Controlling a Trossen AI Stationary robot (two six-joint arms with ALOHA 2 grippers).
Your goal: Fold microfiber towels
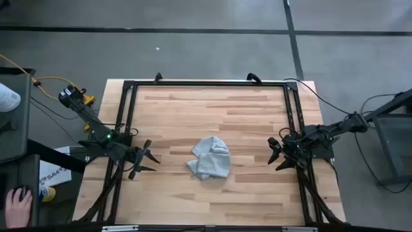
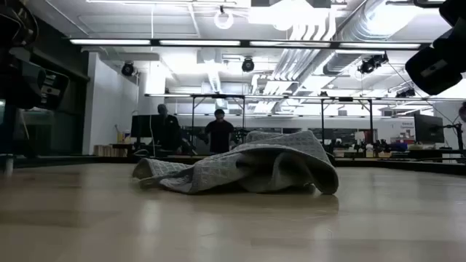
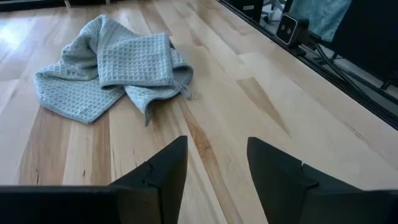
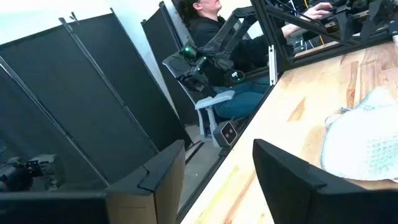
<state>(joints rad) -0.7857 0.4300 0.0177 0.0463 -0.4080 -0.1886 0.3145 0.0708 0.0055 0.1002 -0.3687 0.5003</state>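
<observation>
A grey microfiber towel (image 1: pixel 210 158) is lying crumpled (no fold made yet) mid-surface (image 1: pixel 212 106), the left hand (image 1: pixel 143 160) and right hand (image 1: pixel 275 154) waiting wide and empty at either side.

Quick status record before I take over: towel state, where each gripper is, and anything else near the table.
towel: one light grey microfiber towel, crumpled in a loose heap near the middle of the wooden table, not folded
left gripper: open, off the towel, beside the table's left edge
right gripper: open, off the towel, near the table's right edge
contact: neither gripper touches the towel
surroundings: a person's hand on a mouse, off the table at lower left
</observation>
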